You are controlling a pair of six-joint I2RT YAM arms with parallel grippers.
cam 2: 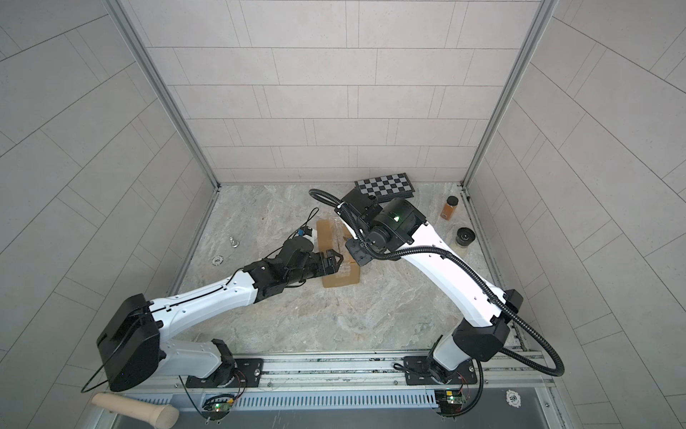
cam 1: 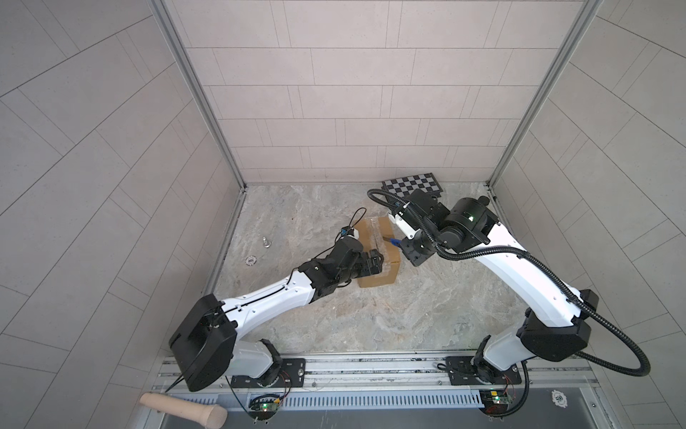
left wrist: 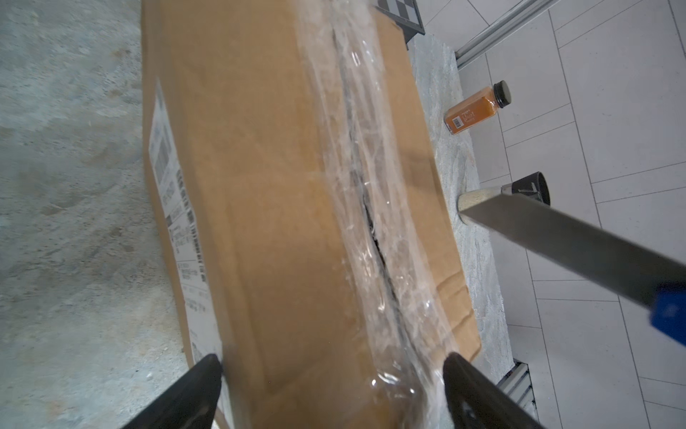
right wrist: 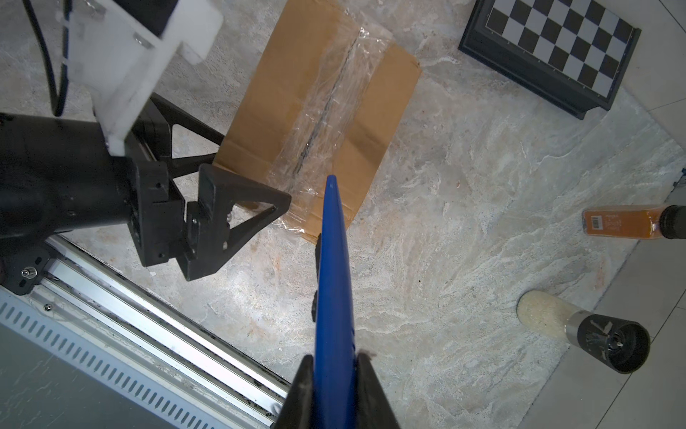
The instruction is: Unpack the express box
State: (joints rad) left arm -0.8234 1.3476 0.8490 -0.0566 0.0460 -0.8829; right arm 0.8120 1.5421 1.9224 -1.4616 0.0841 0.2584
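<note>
Marbled stone tabletop (cam 1: pixel 371 315) beneath express box (cam 1: pixel 371 234), pale tiled walls (cam 1: pixel 352 93)

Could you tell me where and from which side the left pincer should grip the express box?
Probably across the narrow width of the express box, at the end nearest the left arm, one finger on each long side. It lies flat with parallel sides, the left pincer straddles that end, leaving the taped seam free for the knife in the right pincer.
</note>
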